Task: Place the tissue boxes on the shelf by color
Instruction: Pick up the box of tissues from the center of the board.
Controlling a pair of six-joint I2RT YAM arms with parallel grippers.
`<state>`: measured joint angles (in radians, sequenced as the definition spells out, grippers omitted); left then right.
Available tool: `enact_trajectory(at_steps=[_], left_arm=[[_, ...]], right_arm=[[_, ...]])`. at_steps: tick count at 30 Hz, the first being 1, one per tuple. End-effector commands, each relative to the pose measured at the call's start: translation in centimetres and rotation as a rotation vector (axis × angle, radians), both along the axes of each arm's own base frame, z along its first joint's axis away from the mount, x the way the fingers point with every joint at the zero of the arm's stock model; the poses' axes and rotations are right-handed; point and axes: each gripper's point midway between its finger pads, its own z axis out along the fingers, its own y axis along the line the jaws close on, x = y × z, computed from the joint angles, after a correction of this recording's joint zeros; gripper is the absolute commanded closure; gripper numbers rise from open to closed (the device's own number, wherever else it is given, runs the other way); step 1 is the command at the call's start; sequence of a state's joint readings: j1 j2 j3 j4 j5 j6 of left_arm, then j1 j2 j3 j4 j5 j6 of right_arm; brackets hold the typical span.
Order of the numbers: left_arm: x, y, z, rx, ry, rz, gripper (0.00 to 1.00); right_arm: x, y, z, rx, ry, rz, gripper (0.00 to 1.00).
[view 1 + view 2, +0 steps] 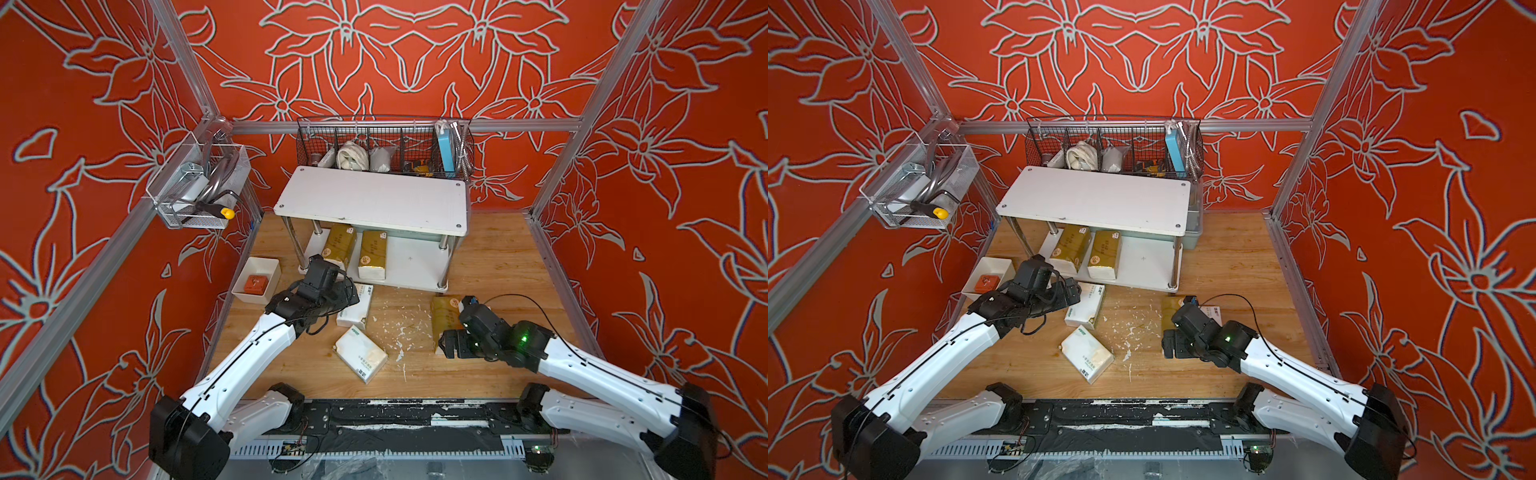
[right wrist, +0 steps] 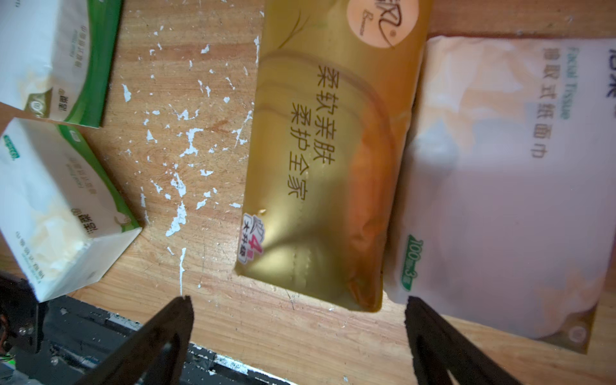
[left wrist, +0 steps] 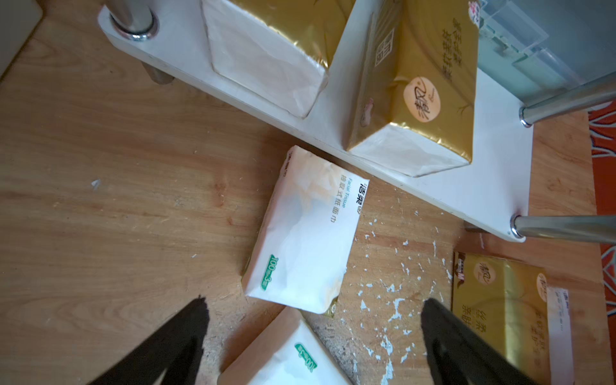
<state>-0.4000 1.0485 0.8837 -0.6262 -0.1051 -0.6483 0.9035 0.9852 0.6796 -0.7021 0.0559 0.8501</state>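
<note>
The shelf [image 1: 374,199] stands at the back, with two gold tissue boxes [image 1: 340,245] [image 1: 372,253] side by side on its lower board [image 3: 493,186]. My left gripper [image 3: 315,301] hangs open above two white tissue boxes, one [image 3: 306,233] just in front of the shelf and one [image 1: 360,353] nearer the front. My right gripper [image 2: 298,300] is open and empty over the near end of a third gold box [image 2: 330,160] lying flat on the table. A white box [image 2: 500,166] lies against that gold box, mostly hidden under the right arm in both top views.
A black wire basket [image 1: 382,145] hangs behind the shelf. A small white tray [image 1: 266,266] with an orange block sits at the left. A mesh holder [image 1: 195,187] juts from the left wall. A clear bin [image 1: 1194,224] stands behind the shelf's right end.
</note>
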Motion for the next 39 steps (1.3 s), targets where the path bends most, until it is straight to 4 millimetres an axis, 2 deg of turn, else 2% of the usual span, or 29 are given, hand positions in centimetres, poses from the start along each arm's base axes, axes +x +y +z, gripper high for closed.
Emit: enact_trajectory(at_steps=[1, 8, 11, 24, 30, 39], left_arm=[[-1.1, -0.2, 0.0, -0.027, 0.020, -0.003, 0.01], [-1.8, -0.4, -0.1, -0.034, 0.032, -0.021, 0.01], [-2.3, -0.3, 0.6, -0.053, 0.007, -0.027, 0.01], [-3.7, 0.2, 0.6, -0.053, 0.004, -0.038, 0.01], [-4.1, 0.4, 0.3, -0.046, 0.012, -0.039, 0.01], [-4.3, 0.7, 0.4, -0.034, 0.013, -0.037, 0.01]], right_arm=[[1.3, 0.5, 0.5, -0.007, -0.039, -0.019, 0.01], [1.9, 1.6, -1.4, -0.045, 0.006, -0.010, 0.01], [2.0, 1.7, -2.2, -0.070, 0.025, -0.009, 0.02], [1.7, -0.1, -5.0, -0.143, 0.052, -0.082, 0.19], [1.2, -0.4, -4.4, -0.119, 0.049, -0.091, 0.28], [-0.4, -0.1, -1.9, -0.019, 0.055, -0.057, 0.33]])
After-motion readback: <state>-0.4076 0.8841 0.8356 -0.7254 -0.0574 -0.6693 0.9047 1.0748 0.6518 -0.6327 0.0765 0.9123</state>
